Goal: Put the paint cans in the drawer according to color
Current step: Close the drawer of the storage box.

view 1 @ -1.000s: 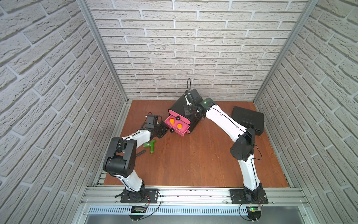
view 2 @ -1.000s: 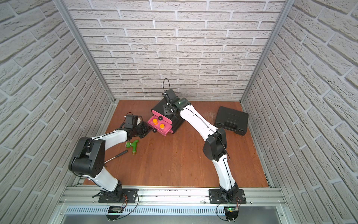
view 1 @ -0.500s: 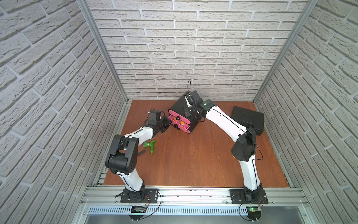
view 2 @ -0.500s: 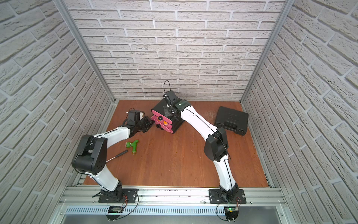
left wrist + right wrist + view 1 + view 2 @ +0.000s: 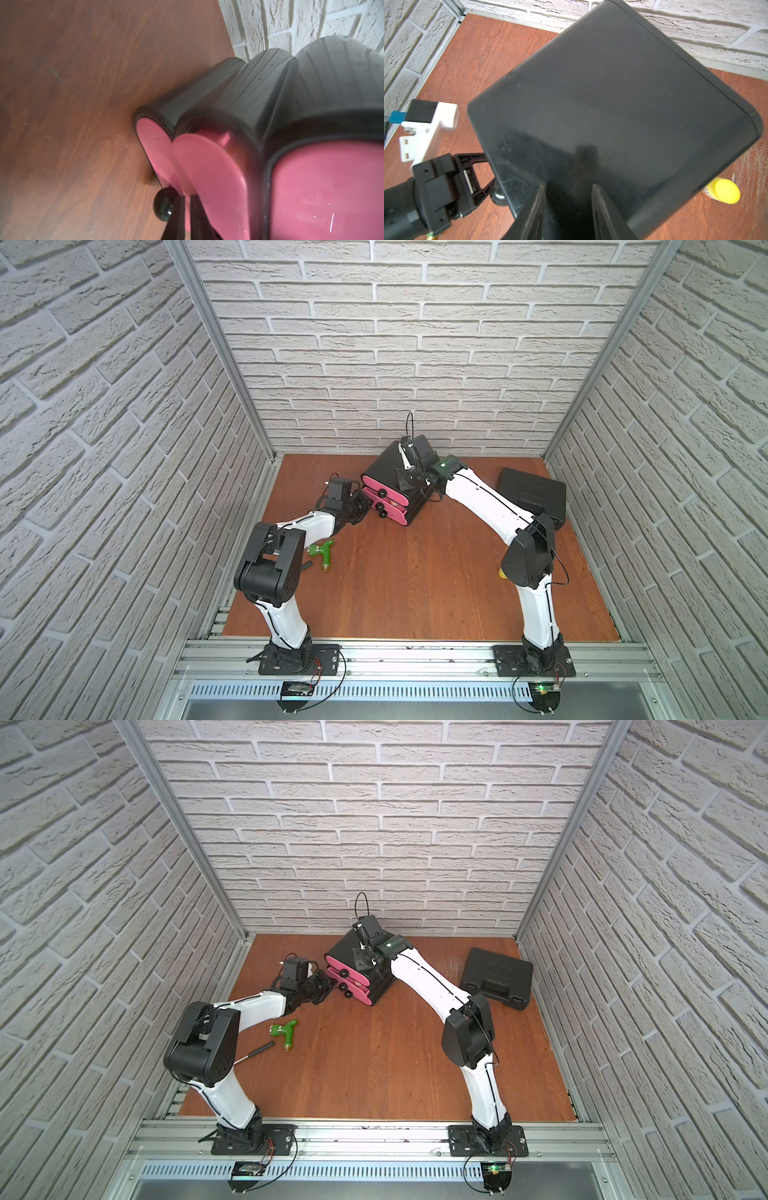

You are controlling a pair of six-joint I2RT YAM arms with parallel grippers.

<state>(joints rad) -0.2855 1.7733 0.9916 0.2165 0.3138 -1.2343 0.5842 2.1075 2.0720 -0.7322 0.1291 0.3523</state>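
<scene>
The black cabinet (image 5: 386, 464) (image 5: 341, 949) with three pink drawers stands at the back of the table, its fronts turned to the left arm. My left gripper (image 5: 365, 506) (image 5: 187, 200) is shut, its tips against the middle drawer's front (image 5: 207, 170) beside a black knob (image 5: 164, 204). That drawer sits slightly proud of the frame. My right gripper (image 5: 408, 482) (image 5: 569, 187) rests on the cabinet top (image 5: 612, 93), fingers a little apart and holding nothing. One yellow-lidded paint can (image 5: 722, 191) stands on the floor beside the cabinet. Another yellow can shows by my right arm's elbow.
A green T-shaped piece (image 5: 323, 553) (image 5: 286, 1032) and a black-handled screwdriver (image 5: 253, 1052) lie near the left arm. A flat black case (image 5: 532, 495) (image 5: 496, 975) lies at the back right. Brick walls close in the table on three sides.
A second ago the middle drawer stood pulled out with two orange lids showing. My left gripper has pushed it in toward the cabinet. The right gripper stayed on the cabinet top.
</scene>
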